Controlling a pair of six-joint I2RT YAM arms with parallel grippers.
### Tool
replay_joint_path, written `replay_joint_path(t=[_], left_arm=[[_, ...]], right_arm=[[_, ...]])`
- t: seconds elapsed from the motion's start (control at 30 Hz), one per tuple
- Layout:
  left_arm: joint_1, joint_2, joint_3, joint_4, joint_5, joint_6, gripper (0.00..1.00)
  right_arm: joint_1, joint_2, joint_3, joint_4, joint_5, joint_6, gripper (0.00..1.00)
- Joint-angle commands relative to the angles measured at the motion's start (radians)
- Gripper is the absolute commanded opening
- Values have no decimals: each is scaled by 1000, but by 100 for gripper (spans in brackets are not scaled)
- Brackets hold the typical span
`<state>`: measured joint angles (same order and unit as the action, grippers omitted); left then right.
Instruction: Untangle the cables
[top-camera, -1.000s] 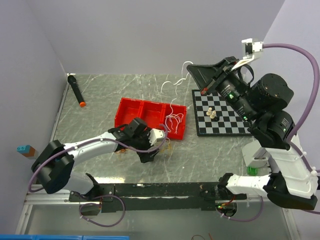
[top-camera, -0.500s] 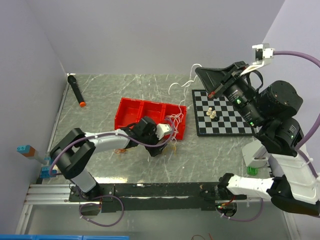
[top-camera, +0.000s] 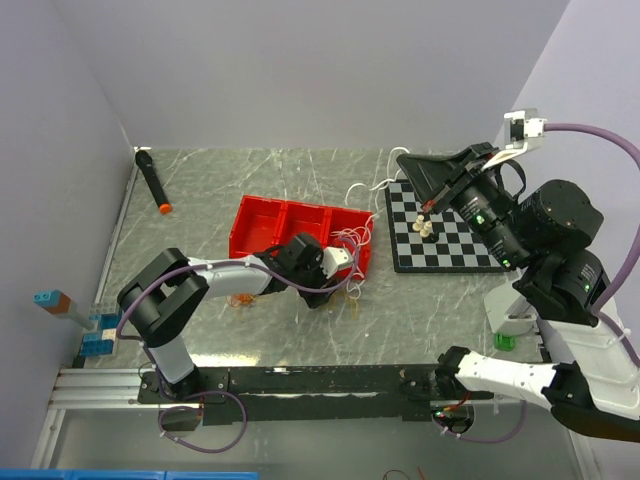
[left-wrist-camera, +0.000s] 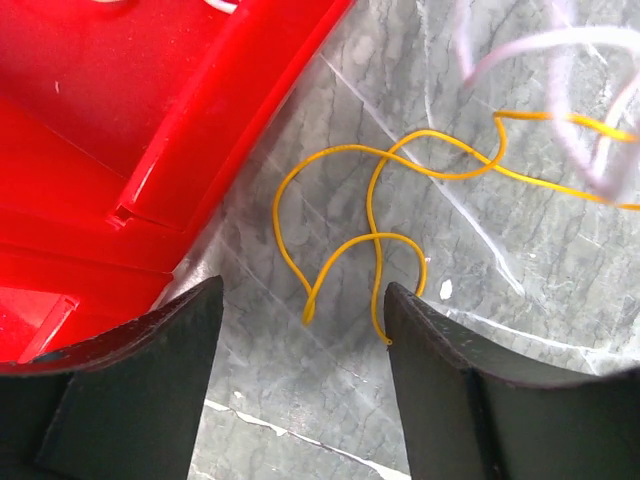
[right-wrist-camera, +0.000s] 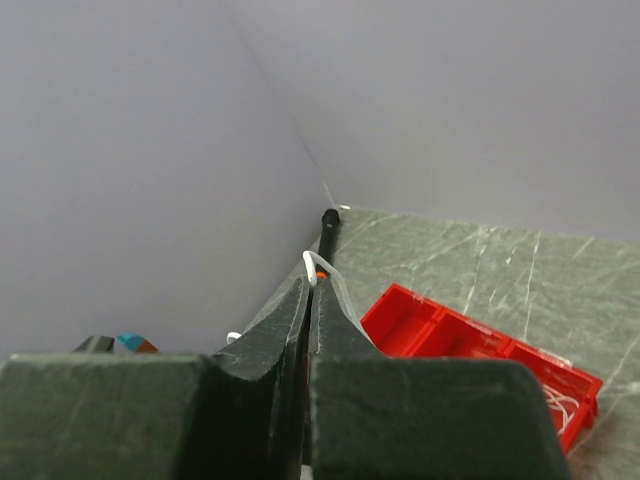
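— What is cut off in the left wrist view?
— The tray (left-wrist-camera: 120, 120) is cropped at the top and left, the left fingers (left-wrist-camera: 130, 390) at the bottom. The yellow cable (left-wrist-camera: 380, 237) is lost past the right edge, and the white cable (left-wrist-camera: 545, 40) is blurred.
— From the right wrist?
— Only a small white loop (right-wrist-camera: 313, 262) is seen above the right fingers (right-wrist-camera: 260, 350); the microphone (right-wrist-camera: 328, 225) is partly hidden behind them.
— From above?
— The bundle (top-camera: 352, 238) cannot be told strand from strand; the left fingers are hidden under the wrist.

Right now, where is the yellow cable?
In the left wrist view, the yellow cable lies on the table beside the red tray, its ends between the open left fingers.
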<state>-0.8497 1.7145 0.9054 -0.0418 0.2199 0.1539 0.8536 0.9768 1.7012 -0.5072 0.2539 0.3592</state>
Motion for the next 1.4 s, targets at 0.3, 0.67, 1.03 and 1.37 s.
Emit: replay_joint_path(t=[0.3,0.67,1.03,1.37], left_arm=[[-3,-6,81,-32,85,-4,9],[145,-246,154,-361,3,113,1],[759,-394,392,-391,-48,207,1],[945,-294,398,-296,-103,93,1]], right_arm=[[-2,-75,-58,-10,34,32,0],[-2,-147,52,-62,244,-158,0],[-1,-253,46,-16,446,-328,0],[-1,-260,219,-34,443,-381,0]])
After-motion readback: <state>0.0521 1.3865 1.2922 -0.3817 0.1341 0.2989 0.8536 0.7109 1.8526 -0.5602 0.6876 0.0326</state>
